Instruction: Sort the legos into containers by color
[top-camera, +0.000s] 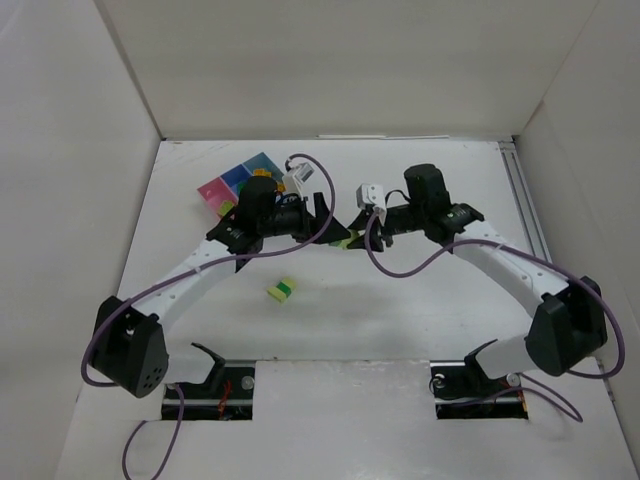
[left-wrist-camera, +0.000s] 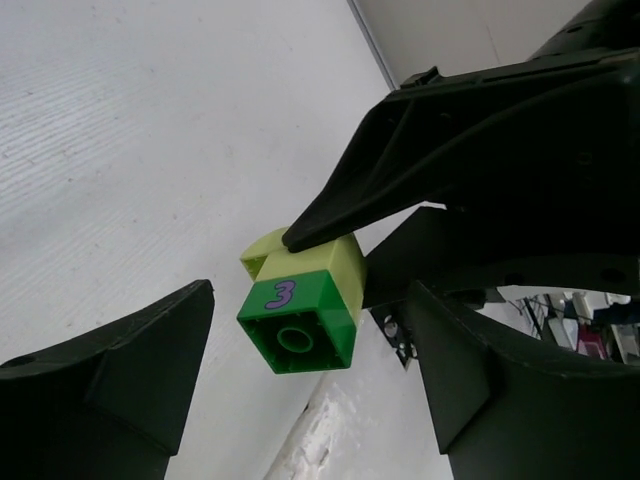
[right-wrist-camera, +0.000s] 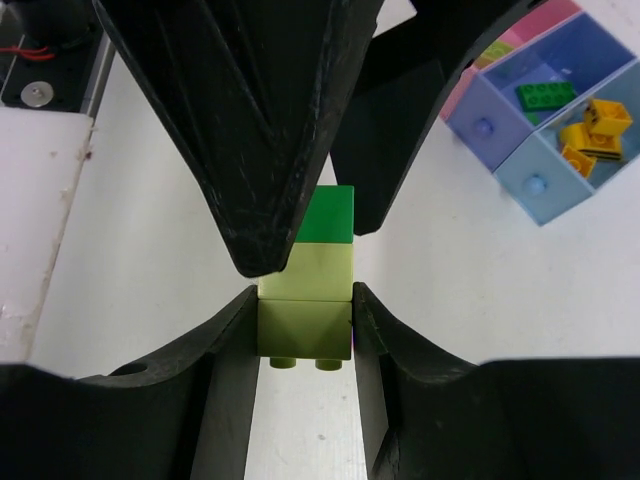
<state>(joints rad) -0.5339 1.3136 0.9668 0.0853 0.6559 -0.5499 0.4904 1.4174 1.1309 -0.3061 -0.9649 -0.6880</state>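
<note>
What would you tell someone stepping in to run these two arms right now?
Right gripper: shut on the lime end of a stack of three bricks.
Left gripper: open, fingers either side of the stack's green end, not gripping.
Bins: back left.
Done: orange-yellow bricks and a dark green brick sit in blue ones.
Left: split and bin the stack, then the loose yellow-and-green brick on the table.

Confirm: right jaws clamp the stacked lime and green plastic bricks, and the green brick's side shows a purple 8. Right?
Wrong digit: the green studded plastic brick shows a purple 3, not an 8; see the left wrist view. The rest stands: the right gripper has its jaws clamped on the stacked lime and green plastic bricks.
</note>
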